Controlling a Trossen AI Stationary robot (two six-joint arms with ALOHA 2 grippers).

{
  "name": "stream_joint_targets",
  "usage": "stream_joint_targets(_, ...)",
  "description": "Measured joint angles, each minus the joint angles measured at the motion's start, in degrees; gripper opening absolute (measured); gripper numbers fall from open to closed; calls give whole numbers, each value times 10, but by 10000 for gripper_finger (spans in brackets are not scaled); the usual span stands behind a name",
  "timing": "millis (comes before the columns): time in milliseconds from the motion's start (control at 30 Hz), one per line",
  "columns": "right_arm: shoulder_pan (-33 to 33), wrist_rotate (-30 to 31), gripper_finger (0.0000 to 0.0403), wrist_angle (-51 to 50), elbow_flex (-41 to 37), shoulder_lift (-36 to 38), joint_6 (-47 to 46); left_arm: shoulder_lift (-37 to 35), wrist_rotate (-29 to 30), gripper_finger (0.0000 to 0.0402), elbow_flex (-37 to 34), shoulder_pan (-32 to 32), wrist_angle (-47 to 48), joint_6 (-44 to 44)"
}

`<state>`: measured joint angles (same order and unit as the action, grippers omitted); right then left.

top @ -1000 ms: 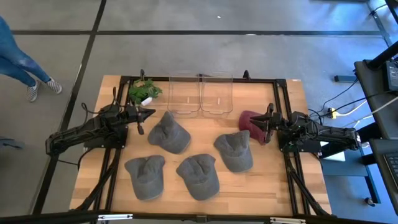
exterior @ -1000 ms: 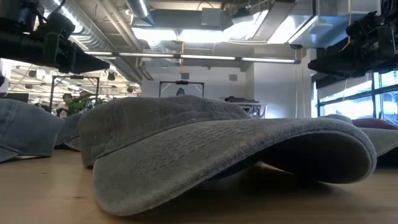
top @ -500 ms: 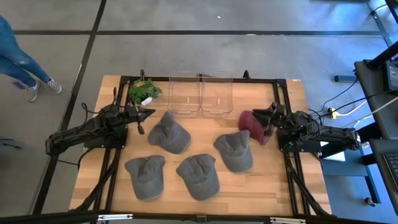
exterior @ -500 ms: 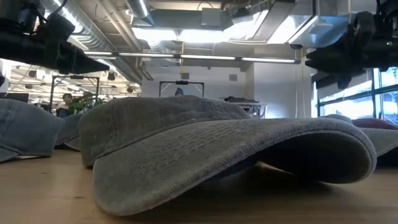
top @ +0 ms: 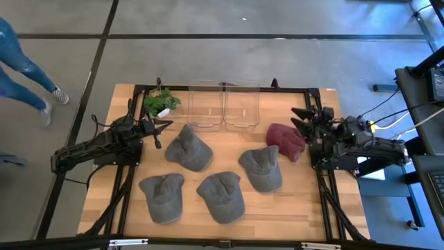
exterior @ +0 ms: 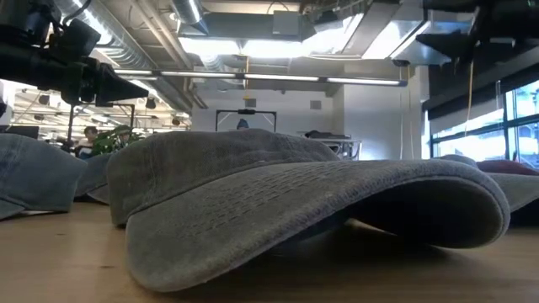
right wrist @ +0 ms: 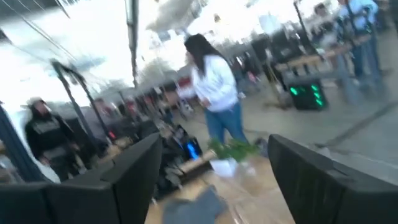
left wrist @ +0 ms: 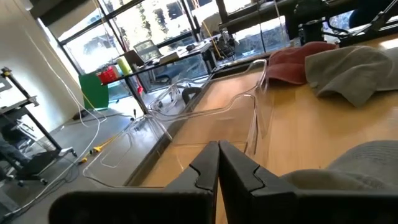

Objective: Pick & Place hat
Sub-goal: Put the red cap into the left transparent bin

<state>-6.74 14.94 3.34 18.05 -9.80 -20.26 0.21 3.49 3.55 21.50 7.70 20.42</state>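
Note:
A maroon hat [top: 285,139] lies on its brim and crown on the wooden table, right of centre. Several grey hats lie around it: one at centre left [top: 189,147], one at centre right [top: 262,167], two near the front [top: 162,196] [top: 222,196]. My right gripper [top: 300,116] is open and empty, raised above the table just past the maroon hat's far right side; its wrist view [right wrist: 214,155] looks out into the room. My left gripper [top: 166,126] is shut and empty, left of the centre-left grey hat; its fingers also show in its wrist view [left wrist: 217,152].
Two clear plastic bins [top: 206,105] [top: 242,105] stand side by side at the table's far edge. A small green plant [top: 161,102] stands at the far left. A black frame [top: 222,89] runs around the table. A person's legs [top: 24,73] show beyond the table's left.
My right gripper has risen from the maroon hat, gone toward the table's far edge and tipped upward. The maroon hat stays on the table and now shows in full. The person on the left has walked on.

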Motion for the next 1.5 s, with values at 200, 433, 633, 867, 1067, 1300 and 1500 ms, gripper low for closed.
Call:
stream_joint_targets(200, 0, 36, 294, -255, 198, -175, -63, 0, 0, 7, 0, 0, 0, 23)
stream_joint_targets(433, 0, 45, 292, -553, 391, -369, -304, 0, -1, 10, 0, 0, -2, 24)
stream_joint_targets(633, 0, -92, 292, -544, 410, -463, -295, 0, -1, 6, 0, 0, -2, -18)
stream_joint_targets(867, 35, -117, 291, -688, 406, -524, -567, 0, -1, 7, 0, 0, -2, -32)
stream_joint_targets(1067, 104, -71, 291, -766, 406, -558, -768, 0, -1, 5, 0, 0, -2, -34)
stream_joint_targets(1300, 152, -56, 291, -825, 406, -620, -904, 0, -1, 8, 0, 0, -2, -77)
stream_joint_targets(1500, 160, -78, 291, -795, 355, -652, -932, 0, -1, 4, 0, 0, -2, -78)
